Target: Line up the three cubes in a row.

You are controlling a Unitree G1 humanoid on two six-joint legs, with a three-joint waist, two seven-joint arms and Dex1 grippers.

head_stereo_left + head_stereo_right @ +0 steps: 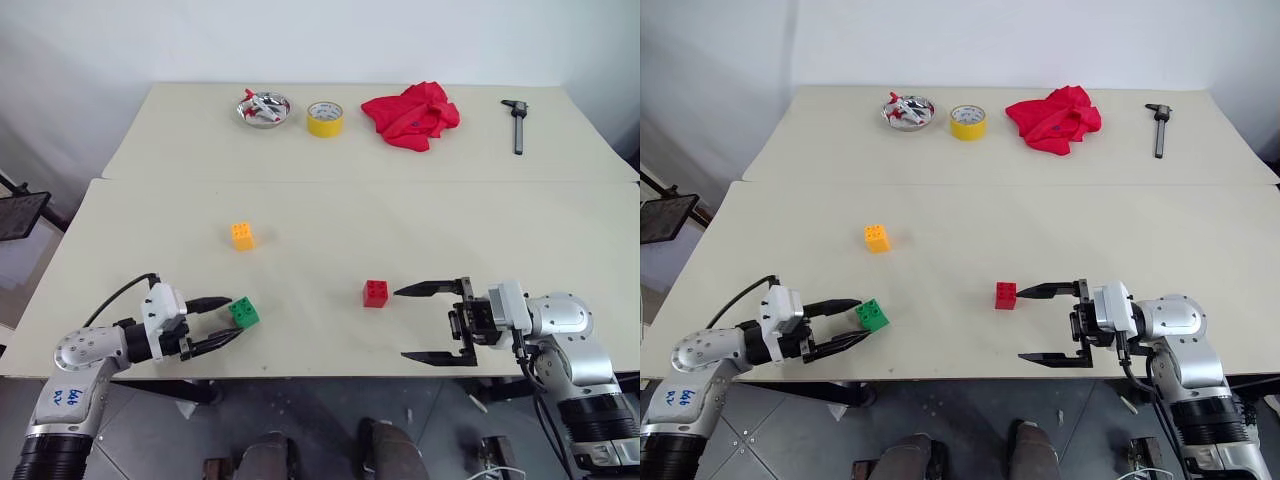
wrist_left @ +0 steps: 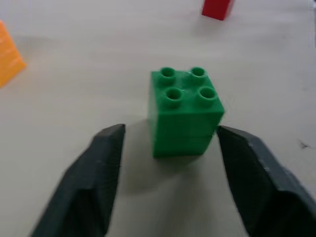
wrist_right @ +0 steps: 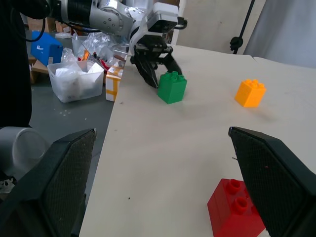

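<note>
1. bowl (image 1: 264, 109) of metal at the worktop's (image 1: 420, 230) far edge holds small red-and-silver items, too small to tell.
2. three cubes: orange cube (image 1: 242, 235) far left, green cube (image 1: 244, 313) near left, red cube (image 1: 376, 293) centre.
3. left tool (image 1: 228, 320) brackets the green cube, one finger touching it; pinch uncertain.
4. right tool (image 1: 419, 323) spread wide, just beside the red cube.

Both eye views look forward and down from head height over the whole worktop (image 1: 400, 230), near edge to far edge, and share almost the same scene. The left wrist view sits very close, looking along the left gripper (image 2: 170, 138) at the green cube (image 2: 185, 113). The right wrist view looks low across the worktop toward its left edge, probably just above the surface, sharing that green cube.
</note>
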